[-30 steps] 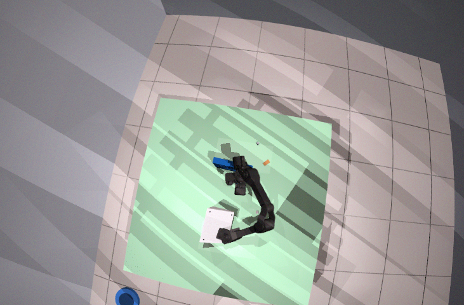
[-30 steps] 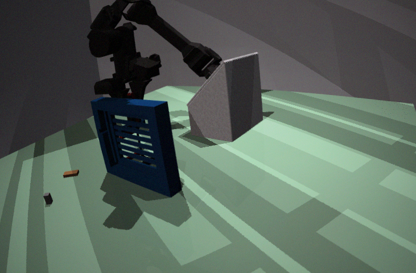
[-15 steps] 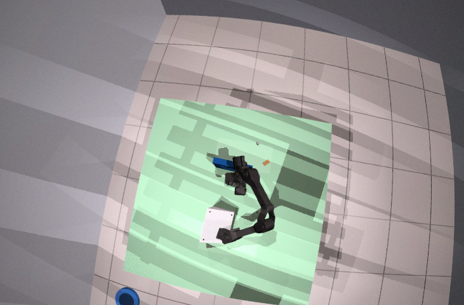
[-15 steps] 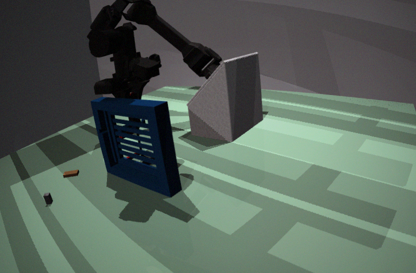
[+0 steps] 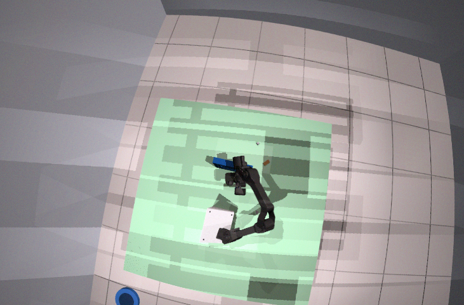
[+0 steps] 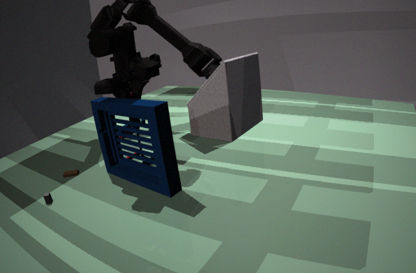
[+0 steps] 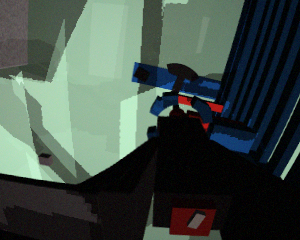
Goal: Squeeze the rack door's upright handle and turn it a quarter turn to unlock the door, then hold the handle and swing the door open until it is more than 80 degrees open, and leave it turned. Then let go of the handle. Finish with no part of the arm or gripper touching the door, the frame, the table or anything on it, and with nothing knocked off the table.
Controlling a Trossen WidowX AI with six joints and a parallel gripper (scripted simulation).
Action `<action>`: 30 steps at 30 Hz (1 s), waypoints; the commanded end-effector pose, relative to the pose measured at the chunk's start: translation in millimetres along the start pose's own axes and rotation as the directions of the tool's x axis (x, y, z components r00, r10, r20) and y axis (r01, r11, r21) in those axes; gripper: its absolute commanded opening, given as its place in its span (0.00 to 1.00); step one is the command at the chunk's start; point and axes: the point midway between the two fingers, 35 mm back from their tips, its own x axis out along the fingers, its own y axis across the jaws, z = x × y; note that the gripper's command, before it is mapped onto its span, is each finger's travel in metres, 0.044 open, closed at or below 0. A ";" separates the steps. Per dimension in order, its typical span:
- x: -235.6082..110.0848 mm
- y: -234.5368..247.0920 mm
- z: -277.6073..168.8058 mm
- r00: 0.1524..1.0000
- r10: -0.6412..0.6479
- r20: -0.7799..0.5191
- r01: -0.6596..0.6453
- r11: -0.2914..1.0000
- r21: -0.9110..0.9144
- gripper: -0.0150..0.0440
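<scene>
The blue rack frame [image 5: 221,162] [image 6: 167,144] stands upright on the green table. Its slatted door [image 7: 262,65] fills the frame's opening and looks closed. The upright handle [image 7: 180,220] is dark with a red end that has a pale mark; it stands on the arm's side of the door. My gripper [image 7: 181,146] is shut on the handle, one dark finger on each side. In the exterior view the fingers and handle are mostly hidden behind the rack. How far the handle is turned is hard to tell.
A grey-white box [image 5: 214,221] [image 6: 208,111] carries the arm's base on its slanted face. An orange-brown block [image 5: 266,162] [image 6: 70,173] and a small grey block [image 5: 258,143] [image 6: 48,198] lie beyond the rack's handle side. A small pinkish block [image 7: 45,159] shows in the wrist view.
</scene>
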 end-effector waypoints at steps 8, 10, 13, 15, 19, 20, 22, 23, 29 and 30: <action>0.0 3.9 2.8 1.000 0.000 0.000 0.000 0.995 0.104 0.29; 0.0 5.5 3.8 1.000 0.000 0.000 0.000 0.990 0.143 0.29; 0.0 8.0 5.4 1.000 0.000 0.000 0.000 0.980 0.200 0.29; 0.0 9.8 6.7 1.000 0.000 0.001 -0.001 0.971 0.238 0.29; 0.0 13.8 9.6 1.000 0.001 0.001 -0.001 0.951 0.311 0.29; 0.0 14.9 10.4 1.000 0.001 0.001 -0.001 0.945 0.328 0.29; 0.0 17.1 12.1 1.000 0.001 0.001 -0.001 0.932 0.363 0.29; 0.0 18.4 13.1 1.000 0.001 0.001 -0.001 0.925 0.380 0.29; 0.0 26.2 19.5 1.000 0.001 0.001 -0.002 0.880 0.475 0.29; 0.0 27.6 20.8 1.000 0.001 0.002 -0.002 0.872 0.490 0.29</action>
